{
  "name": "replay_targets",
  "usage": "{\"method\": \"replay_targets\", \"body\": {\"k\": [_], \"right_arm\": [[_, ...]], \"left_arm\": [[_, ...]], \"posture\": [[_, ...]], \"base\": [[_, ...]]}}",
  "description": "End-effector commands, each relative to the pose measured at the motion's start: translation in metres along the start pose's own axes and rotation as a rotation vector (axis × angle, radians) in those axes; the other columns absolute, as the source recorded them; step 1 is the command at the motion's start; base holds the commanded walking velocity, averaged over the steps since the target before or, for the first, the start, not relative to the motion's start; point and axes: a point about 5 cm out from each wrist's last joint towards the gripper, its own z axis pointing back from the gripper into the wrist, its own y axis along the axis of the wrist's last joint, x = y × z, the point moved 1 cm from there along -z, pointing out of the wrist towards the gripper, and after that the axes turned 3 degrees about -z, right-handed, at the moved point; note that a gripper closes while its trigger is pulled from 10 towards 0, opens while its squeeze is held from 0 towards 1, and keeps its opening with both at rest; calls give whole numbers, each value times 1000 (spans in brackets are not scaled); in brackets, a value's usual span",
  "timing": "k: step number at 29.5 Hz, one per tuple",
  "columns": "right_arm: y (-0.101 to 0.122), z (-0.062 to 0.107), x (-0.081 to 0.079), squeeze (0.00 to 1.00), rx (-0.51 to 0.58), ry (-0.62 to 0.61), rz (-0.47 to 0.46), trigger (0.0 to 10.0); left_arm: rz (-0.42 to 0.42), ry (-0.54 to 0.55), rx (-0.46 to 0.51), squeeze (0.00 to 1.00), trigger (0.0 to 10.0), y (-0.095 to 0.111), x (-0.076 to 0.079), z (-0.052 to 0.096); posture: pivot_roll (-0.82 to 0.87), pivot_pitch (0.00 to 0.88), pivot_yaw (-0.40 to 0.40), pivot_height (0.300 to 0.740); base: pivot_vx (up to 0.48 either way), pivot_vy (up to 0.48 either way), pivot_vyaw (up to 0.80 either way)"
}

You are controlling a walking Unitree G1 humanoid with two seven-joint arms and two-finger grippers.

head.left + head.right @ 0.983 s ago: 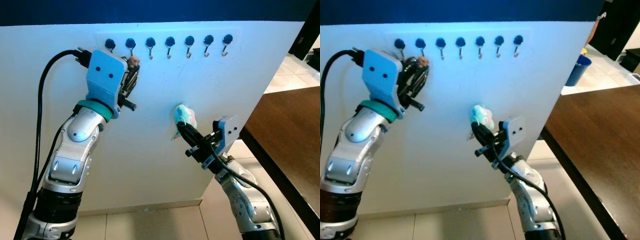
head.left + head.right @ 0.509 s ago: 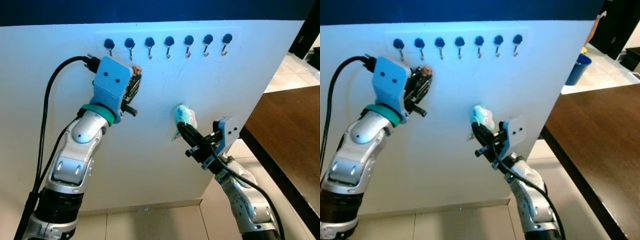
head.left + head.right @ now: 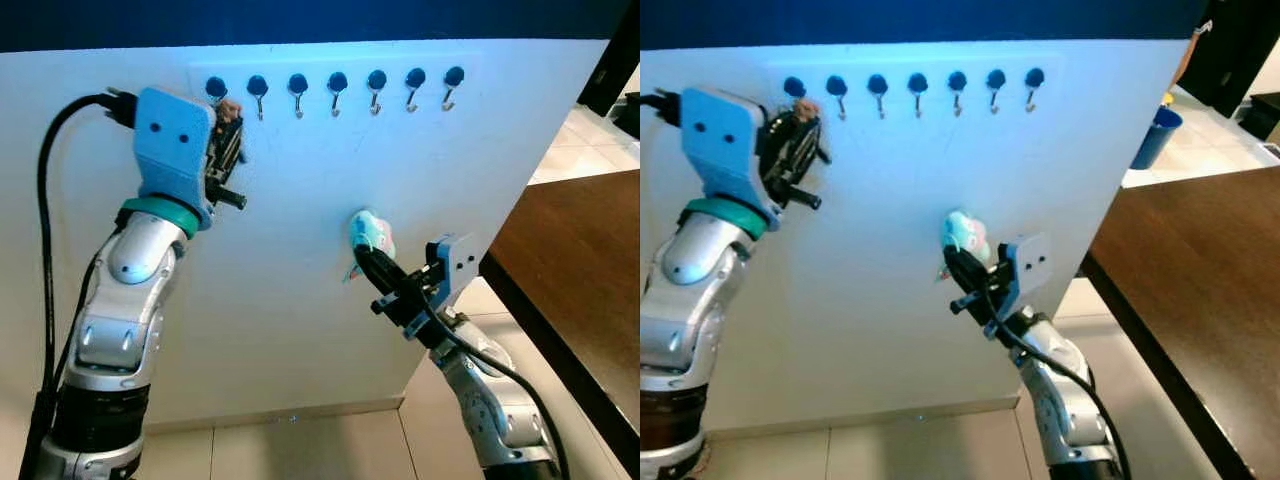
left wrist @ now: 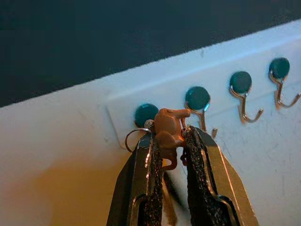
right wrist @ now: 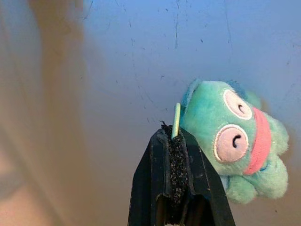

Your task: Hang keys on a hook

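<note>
Left gripper point(image 4: 171, 141): clamped on a brown charm point(image 4: 168, 129) with key ring point(image 4: 134, 137), raised just below the leftmost hooks point(image 4: 200, 106) of the wall rail point(image 3: 335, 85). Keys themselves hidden between the fingers. Right gripper point(image 5: 175, 136): closed on the green cord of a teal plush point(image 5: 235, 146), lower, near the wall point(image 3: 300, 300). Dark worktop point(image 3: 580, 270) beside it, cut off by the frame edge.

Home hallway: wall hook rack point(image 3: 335, 88), tiled floor point(image 3: 300, 450).
</note>
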Motion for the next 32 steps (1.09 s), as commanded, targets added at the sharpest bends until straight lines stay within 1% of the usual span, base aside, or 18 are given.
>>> {"method": "replay_targets", "body": {"k": [1,7,13,20,26,32], "right_arm": [[-3,2,1,0,-5,-6,-8,10000],[-3,2,1,0,-5,-7,-7,10000],[-2,3,1,0,-6,-10,-6,10000],[-3,3,1,0,-7,-11,-7,10000],[-4,4,1,0,-10,-13,-9,10000],[-4,3,1,0,-8,-12,-10,10000]], "left_arm": [[8,10,6,0,10000,1,-3,0],[27,-6,15,0,10000,4,0,-5],[44,-44,5,0,10000,2,8,-7],[44,-107,-32,0,10000,-4,18,-4],[33,-130,-71,0,10000,-12,19,1],[30,-138,-93,0,10000,-18,22,3]], "posture": [[41,102,103,740],[32,103,104,740],[30,106,104,740],[31,110,107,740],[35,111,108,740],[34,108,107,740]], "base": [[0,0,0],[0,0,0],[0,0,0],[0,0,0],[0,0,0],[0,0,0]]}}
